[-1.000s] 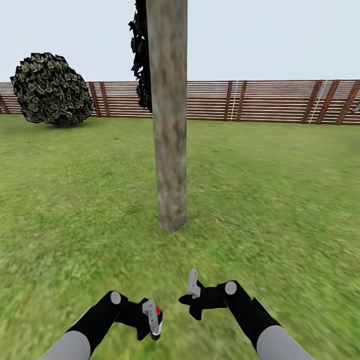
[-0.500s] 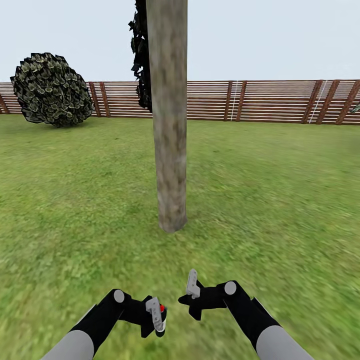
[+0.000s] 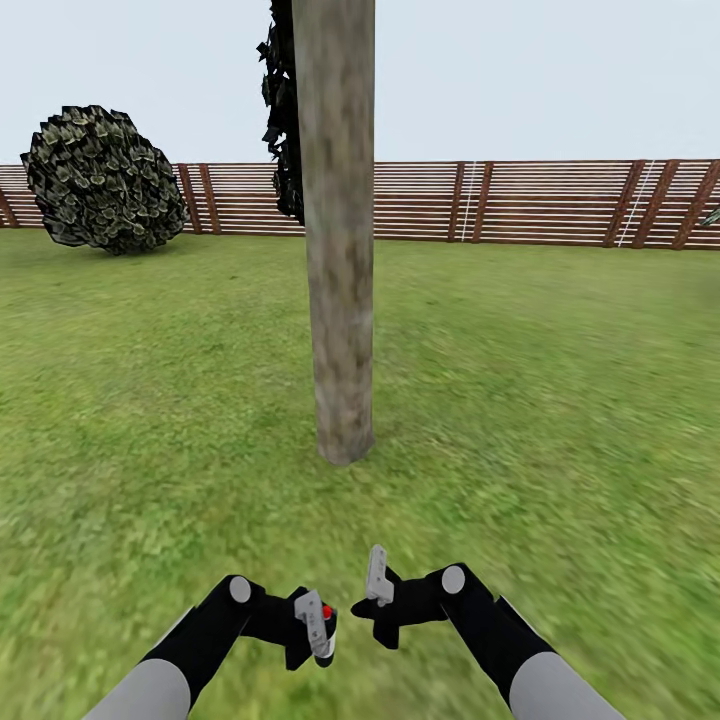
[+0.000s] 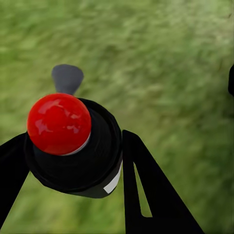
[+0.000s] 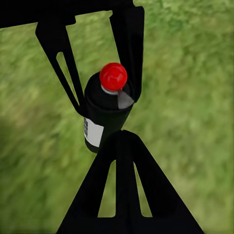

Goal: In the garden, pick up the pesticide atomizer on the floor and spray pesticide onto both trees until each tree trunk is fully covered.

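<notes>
Two tools sat low, short of the tree trunk (image 3: 340, 250). Your left tool (image 3: 318, 628) was clamped on the pesticide atomizer (image 4: 73, 146), black body, red cap. Your right tool (image 3: 372, 590) hung just beside it; the wrist view showed its two fingers together. No pesticide specks showed on the bark.

To spray well, you would likely raise the nozzle toward the trunk and sweep from base upward, then circle it. Grass (image 3: 560, 400) lay open on every side of the trunk; the fence (image 3: 540, 200) and round bush (image 3: 100, 180) stood well beyond it.
</notes>
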### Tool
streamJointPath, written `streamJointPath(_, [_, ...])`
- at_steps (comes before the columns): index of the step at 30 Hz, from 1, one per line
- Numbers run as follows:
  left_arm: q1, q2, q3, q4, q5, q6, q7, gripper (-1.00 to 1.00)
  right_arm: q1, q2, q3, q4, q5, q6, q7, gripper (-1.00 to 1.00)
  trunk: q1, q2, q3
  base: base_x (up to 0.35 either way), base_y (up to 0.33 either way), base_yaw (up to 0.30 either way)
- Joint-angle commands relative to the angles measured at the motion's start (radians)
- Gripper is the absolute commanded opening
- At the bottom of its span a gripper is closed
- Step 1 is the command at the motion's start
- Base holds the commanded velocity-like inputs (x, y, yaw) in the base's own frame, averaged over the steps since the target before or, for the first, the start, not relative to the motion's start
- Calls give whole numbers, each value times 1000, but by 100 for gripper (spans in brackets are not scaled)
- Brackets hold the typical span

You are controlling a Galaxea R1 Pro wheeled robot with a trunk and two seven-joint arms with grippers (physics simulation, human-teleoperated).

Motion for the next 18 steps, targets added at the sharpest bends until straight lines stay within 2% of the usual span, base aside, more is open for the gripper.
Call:
streamJointPath(1, [0,-1,1,-1,-9,-9,-1,-100,0,0,-1,-1,11,-10,1,-100,0,0,-1,0,0,0])
streamJointPath(7, [2,-11,1,0,-9,-9,-1,-100,0,0,-1,-1,11,-10,0,-100,0,0,-1,0,0,0])
streamJointPath(18, [4,-13,5,9,-5,-9,7,-100,0,0,-1,-2,10,-10,0,-100,0,0,-1,0,0,0])
